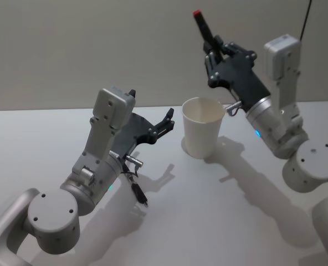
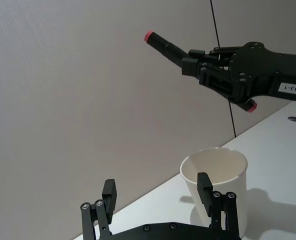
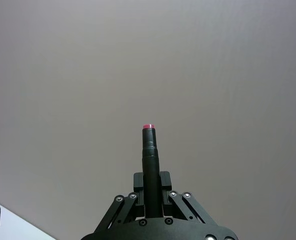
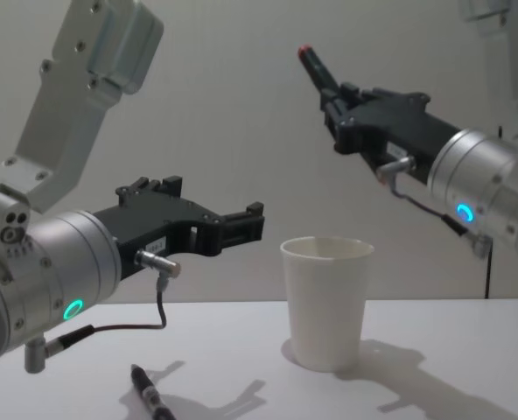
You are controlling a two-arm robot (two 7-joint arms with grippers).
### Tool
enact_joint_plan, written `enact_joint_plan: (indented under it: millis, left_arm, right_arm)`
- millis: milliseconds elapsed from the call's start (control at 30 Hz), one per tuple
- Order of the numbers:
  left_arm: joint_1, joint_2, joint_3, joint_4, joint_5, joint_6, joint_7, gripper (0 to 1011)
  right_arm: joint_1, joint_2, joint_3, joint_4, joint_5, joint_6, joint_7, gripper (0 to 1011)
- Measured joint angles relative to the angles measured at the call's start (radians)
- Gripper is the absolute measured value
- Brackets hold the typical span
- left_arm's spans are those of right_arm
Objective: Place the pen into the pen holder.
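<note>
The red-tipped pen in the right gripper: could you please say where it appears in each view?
Head view: pen top centre-right, above the cup.
Left wrist view: pen in the air above the cup.
Right wrist view: pen jutting straight out of the right gripper.
Chest view: pen top, right of centre.
Shared landmark: that gripper, clamped on it.

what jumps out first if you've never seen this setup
The right gripper is raised high, shut on a black pen whose red tip points up, above the white paper cup standing mid-table. The left gripper hovers open just to the cup's left. A second dark pen lies on the table beneath that arm.
</note>
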Motion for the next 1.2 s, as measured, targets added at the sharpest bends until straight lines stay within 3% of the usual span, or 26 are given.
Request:
enact_joint_plan:
  millis: [633, 1200]
  left_arm:
    - [0.0, 0.0, 0.0, 0.0, 0.0, 0.0, 0.0, 1003]
    - [0.0, 0.0, 0.0, 0.0, 0.0, 0.0, 0.0, 1003]
  right_arm:
    - [0.012, -0.017, -0.024, 0.086, -0.026, -0.068, 0.027, 177]
    - [0.028, -0.032, -0.032, 0.168, 0.005, -0.114, 0.04, 177]
